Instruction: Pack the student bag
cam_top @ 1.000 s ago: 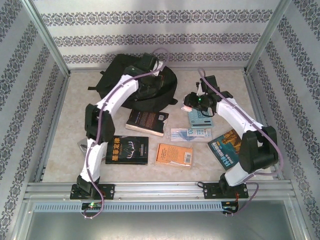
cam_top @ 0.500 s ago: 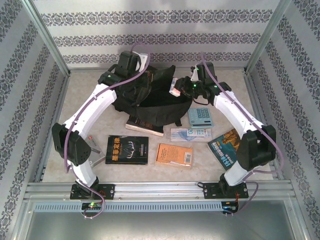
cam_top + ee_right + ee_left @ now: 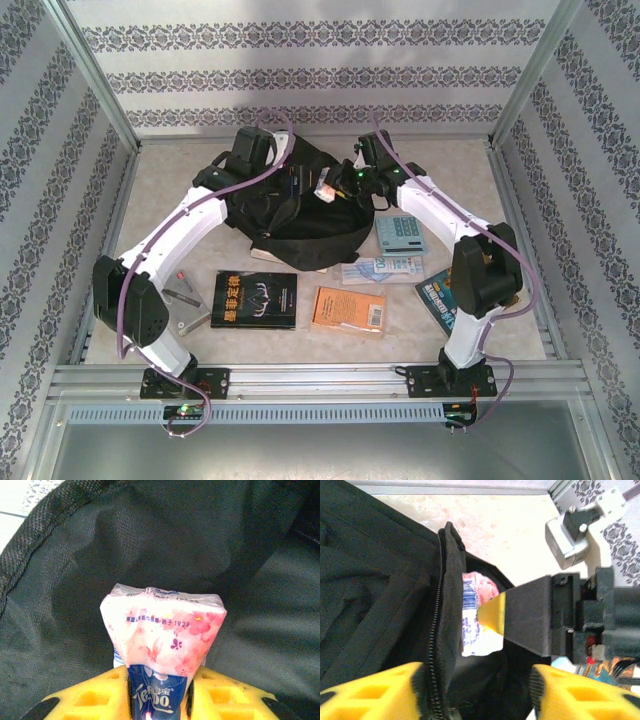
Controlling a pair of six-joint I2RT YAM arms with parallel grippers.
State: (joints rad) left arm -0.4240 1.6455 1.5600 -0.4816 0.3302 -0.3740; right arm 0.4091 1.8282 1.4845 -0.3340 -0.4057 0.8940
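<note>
The student bag (image 3: 305, 215) is a black fabric backpack lying at the back middle of the table, its mouth held agape. My right gripper (image 3: 157, 692) is shut on a pink-and-white tissue pack (image 3: 162, 630) with a blue label, holding it just inside the bag's mouth (image 3: 325, 188). The left wrist view shows that pack (image 3: 470, 615) beyond the bag's zippered rim (image 3: 438, 625). My left gripper (image 3: 475, 672) stands open over the mouth, with the zippered rim lying beside its left finger (image 3: 375, 690). In the top view the left gripper (image 3: 290, 185) faces the right gripper (image 3: 338, 186) across the opening.
In front of the bag lie a black book (image 3: 254, 299), an orange book (image 3: 348, 309), a clear packet (image 3: 382, 268), a blue calculator (image 3: 401, 234) and a blue book (image 3: 440, 295). A dark book (image 3: 285, 260) pokes out from under the bag. Metal rails (image 3: 105, 240) fence the table.
My right gripper carried the tissue pack leftward from above the calculator into the bag's mouth. My left arm pulled the bag's rim left and up, and its jaws have parted.
</note>
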